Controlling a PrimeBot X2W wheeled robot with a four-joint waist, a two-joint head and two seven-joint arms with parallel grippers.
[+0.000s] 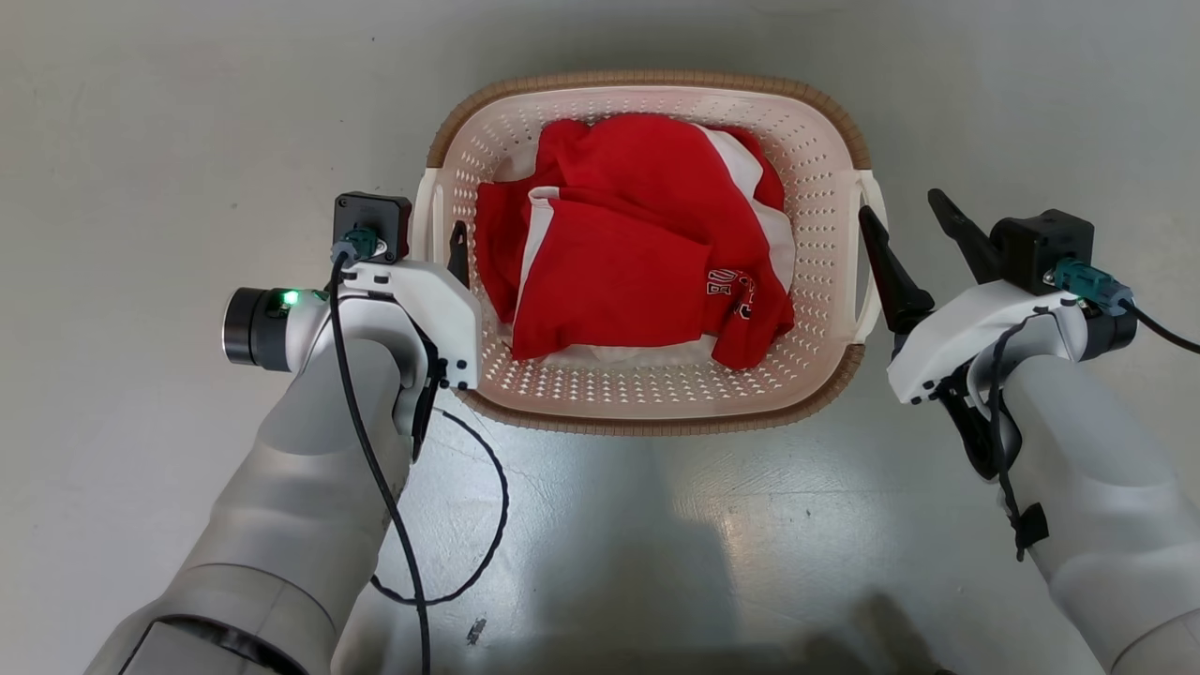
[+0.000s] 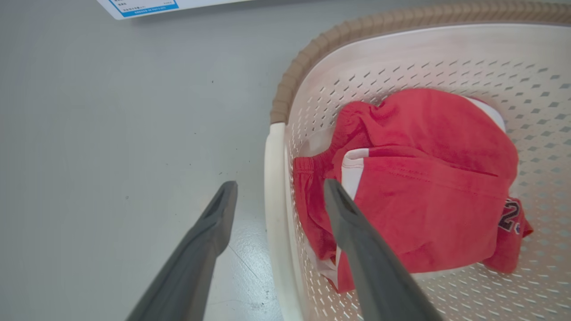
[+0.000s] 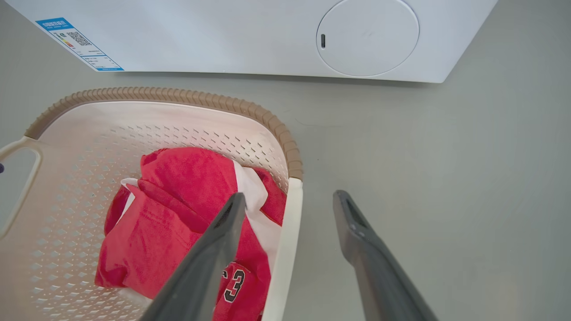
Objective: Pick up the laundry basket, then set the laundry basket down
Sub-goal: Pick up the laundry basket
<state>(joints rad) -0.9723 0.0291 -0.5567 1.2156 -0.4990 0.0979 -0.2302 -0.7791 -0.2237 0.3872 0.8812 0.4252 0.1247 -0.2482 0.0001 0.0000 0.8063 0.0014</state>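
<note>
Now we straddle the laundry basket (image 1: 656, 81) at its handles (image 2: 273, 209), left gripper (image 2: 280, 185) and right gripper (image 3: 289, 196) spread wide, empty.

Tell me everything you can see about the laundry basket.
The laundry basket is rounded-rectangular, cream plastic by its look, with perforated walls, a brown woven-look rim and a white loop handle on each side. It stands upright on the grey floor, holding crumpled red and white clothes. The open left gripper and right gripper each straddle a handle, one finger inside, one outside; whether they touch it is unclear.
</note>
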